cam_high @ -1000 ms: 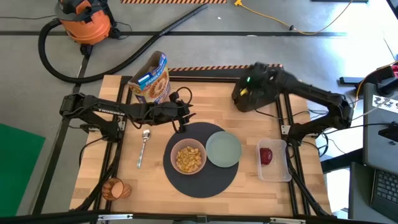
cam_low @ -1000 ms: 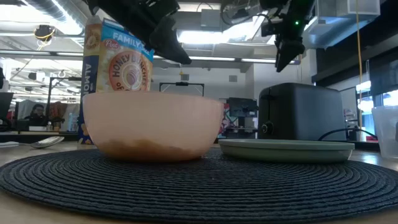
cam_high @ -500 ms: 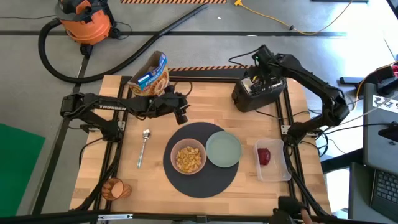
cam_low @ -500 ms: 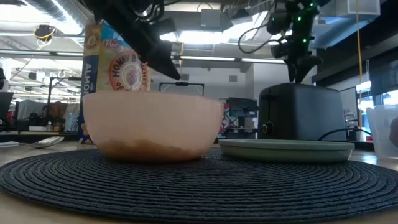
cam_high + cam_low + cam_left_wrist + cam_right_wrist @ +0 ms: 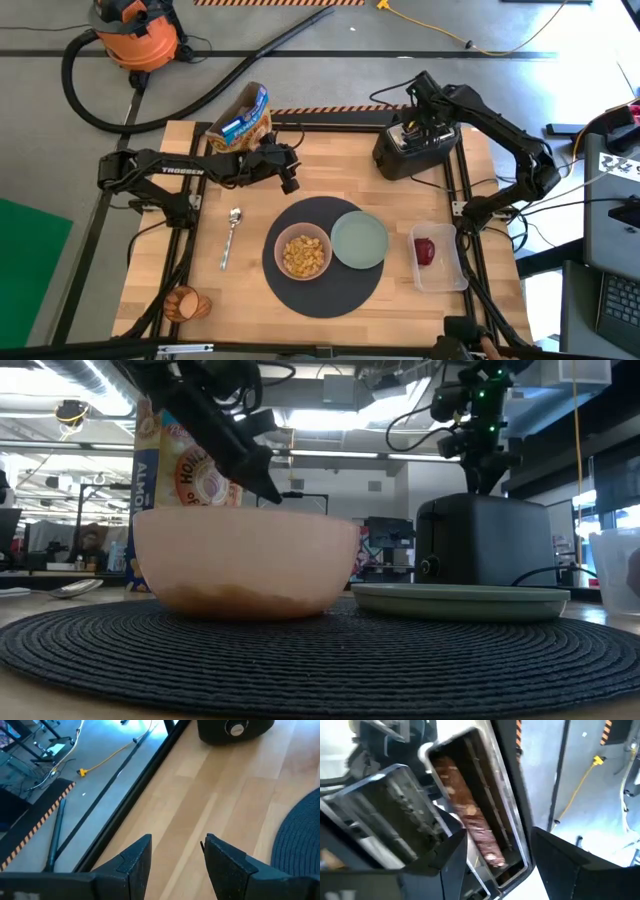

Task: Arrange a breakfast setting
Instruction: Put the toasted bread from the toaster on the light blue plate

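Since the earlier frame, the left hand (image 5: 290, 183) has drawn back from the round dark-grey woven mat (image 5: 322, 289) toward the cereal box (image 5: 243, 123); fingers (image 5: 135, 865) parted, holding nothing. Right hand (image 5: 418, 122) hangs directly over the black toaster (image 5: 410, 152), open around nothing, with the browned toast slice (image 5: 467, 827) in the slot just below its fingertips.

Done: pink bowl (image 5: 303, 254) with cereal and pale green plate (image 5: 359, 241) sit on the mat.

Left, apparently: toast to plate; metal spoon (image 5: 230, 236), orange translucent cup (image 5: 187, 303) and red apple (image 5: 428, 250) lie apart from the mat on the desk (image 5: 330, 160).
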{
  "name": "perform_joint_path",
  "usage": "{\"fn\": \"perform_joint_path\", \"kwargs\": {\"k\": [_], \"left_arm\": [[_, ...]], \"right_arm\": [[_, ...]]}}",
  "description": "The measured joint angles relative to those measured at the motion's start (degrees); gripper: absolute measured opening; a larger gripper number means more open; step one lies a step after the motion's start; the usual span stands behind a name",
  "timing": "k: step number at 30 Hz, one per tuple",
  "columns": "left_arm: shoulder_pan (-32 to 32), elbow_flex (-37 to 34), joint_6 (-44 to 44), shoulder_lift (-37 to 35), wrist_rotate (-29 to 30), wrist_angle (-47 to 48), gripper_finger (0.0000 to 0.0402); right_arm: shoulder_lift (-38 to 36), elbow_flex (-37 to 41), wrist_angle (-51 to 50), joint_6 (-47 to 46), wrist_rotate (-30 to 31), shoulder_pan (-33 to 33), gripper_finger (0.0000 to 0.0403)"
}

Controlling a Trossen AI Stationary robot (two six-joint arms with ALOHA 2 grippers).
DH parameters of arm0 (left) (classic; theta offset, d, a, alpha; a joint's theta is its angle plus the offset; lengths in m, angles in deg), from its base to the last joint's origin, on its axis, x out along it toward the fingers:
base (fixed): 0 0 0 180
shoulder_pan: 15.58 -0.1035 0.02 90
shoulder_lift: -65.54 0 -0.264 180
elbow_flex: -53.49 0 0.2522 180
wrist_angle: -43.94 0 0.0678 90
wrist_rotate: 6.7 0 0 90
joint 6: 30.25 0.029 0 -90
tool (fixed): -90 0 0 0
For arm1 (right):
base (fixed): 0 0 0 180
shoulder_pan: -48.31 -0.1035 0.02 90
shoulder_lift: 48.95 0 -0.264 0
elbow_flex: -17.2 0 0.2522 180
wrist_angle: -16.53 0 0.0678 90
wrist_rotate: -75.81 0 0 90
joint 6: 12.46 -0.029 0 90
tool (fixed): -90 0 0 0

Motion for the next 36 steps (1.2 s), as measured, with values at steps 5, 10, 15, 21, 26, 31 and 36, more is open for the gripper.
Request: {"fn": "perform_joint_path", "kwargs": {"k": [5, 10, 15, 21, 26, 31, 36], "left_arm": [[0.0, 0.0, 0.0, 0.0, 0.0, 0.0, 0.0169], [0.0, 0.0, 0.0, 0.0, 0.0, 0.0, 0.0169], [0.0, 0.0, 0.0, 0.0, -0.3, -0.8, 0.0169], [0.5, 0.0, -0.5, 0.0, -6.3, -3.7, 0.0169], [1.2, 0.0, -0.4, 0.0, -5.7, -3.8, 0.0169], [1.1, 0.0, -0.3, 0.0, -5.6, -3.8, 0.0169], [1.1, 0.0, 0.0, 0.0, -5.6, -3.7, 0.0170]], "right_arm": [[0.0, 0.0, -0.1, -0.1, 1.3, -0.1, 0.0207], [0.0, 0.0, 0.1, -0.2, -1.1, 0.0, 0.0207], [0.0, 0.0, 1.1, -2.6, -0.6, -0.1, 0.0207], [0.0, 0.0, 1.2, -5.0, -1.8, 0.0, 0.0207], [-0.2, 0.0, -0.2, -4.0, -4.0, -0.1, 0.0207], [0.5, 0.0, 1.6, -3.7, -2.8, 0.0, 0.0207], [1.7, 0.1, 3.1, -3.5, 0.9, 0.0, 0.0207]]}}
